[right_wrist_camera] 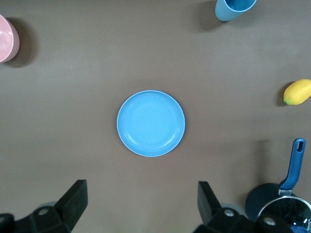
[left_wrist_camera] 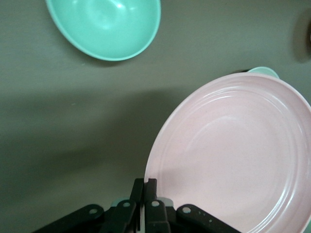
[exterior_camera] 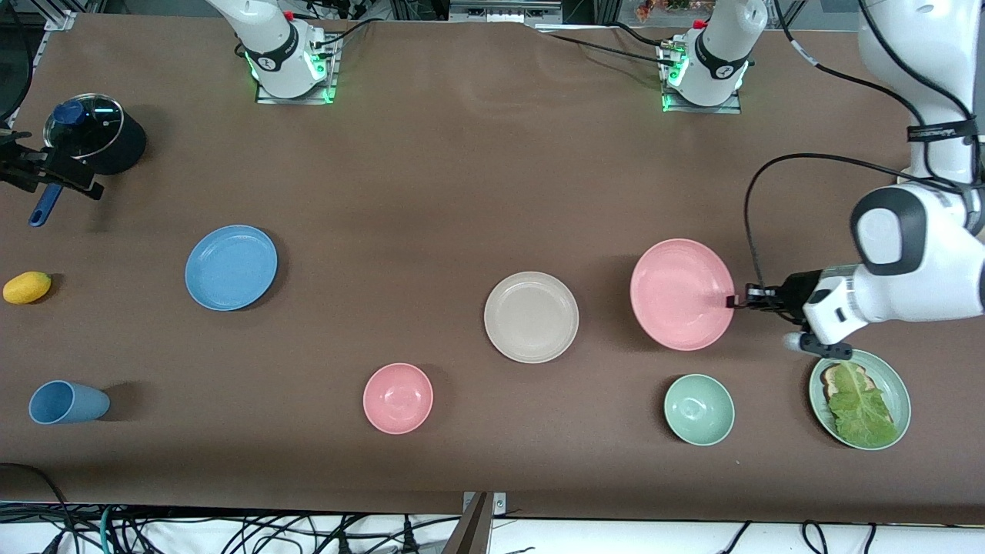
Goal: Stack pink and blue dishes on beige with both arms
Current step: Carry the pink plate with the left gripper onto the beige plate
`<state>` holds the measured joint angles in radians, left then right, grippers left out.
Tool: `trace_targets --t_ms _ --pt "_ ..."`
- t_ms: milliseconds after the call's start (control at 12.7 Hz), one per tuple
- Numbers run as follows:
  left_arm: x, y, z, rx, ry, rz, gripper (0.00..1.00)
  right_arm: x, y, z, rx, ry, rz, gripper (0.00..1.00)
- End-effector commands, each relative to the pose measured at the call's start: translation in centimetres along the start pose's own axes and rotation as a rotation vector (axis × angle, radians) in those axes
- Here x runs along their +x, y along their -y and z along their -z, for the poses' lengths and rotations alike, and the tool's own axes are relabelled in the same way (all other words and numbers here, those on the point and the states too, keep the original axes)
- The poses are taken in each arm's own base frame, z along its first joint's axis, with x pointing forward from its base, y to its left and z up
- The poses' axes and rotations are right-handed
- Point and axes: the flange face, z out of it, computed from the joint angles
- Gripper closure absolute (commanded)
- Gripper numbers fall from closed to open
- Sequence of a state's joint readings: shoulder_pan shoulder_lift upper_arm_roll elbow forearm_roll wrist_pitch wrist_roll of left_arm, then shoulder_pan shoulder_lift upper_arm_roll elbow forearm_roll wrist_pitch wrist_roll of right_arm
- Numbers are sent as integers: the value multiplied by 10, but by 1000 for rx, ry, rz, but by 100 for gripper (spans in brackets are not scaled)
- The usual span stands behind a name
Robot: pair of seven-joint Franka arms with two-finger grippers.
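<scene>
Nearest, green bowl (exterior_camera: 699,408); my left end effector (exterior_camera: 733,301) pinches the stiff, light, slippery pink plate (exterior_camera: 681,293) by its rim, lifted above the tabletop (exterior_camera: 462,192), while my right end effector (right_wrist_camera: 141,204) waits spread over the blue plate (exterior_camera: 231,267)

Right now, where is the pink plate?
The pink plate is pinched at its rim by the left hand, tilted, beside the beige plate toward the left arm's end, farther from the front camera than the green bowl.

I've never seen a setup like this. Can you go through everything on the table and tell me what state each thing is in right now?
pink plate: tilted, rim pinched by left end effector
right end effector: open, high over blue plate, which lies flat
beige plate: flat, bare
pink bowl: upright, empty
green bowl: upright, empty
green plate: holds toast and lettuce
blue cup: on its side
pot: lidded
</scene>
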<state>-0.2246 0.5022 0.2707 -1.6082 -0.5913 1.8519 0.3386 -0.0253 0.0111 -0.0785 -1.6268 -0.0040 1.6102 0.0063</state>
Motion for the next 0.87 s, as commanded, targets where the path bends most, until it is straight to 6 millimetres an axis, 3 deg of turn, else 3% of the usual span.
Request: trace_targets --t_ms 0,157,315,629,787 --pt "11 -48 -24 60 -31 37 100 0 -4 5 9 5 -4 0" --pt "15 -90 -50 83 -52 73 100 0 -4 5 9 5 -1 0" --pt "18 -115 -81 107 -76 79 100 0 -4 5 9 5 -1 0" --pt "23 -144 -144 160 -137 71 100 0 -4 5 9 6 -1 0" --pt "21 -157 -162 166 -151 87 100 0 -4 5 9 5 -1 0"
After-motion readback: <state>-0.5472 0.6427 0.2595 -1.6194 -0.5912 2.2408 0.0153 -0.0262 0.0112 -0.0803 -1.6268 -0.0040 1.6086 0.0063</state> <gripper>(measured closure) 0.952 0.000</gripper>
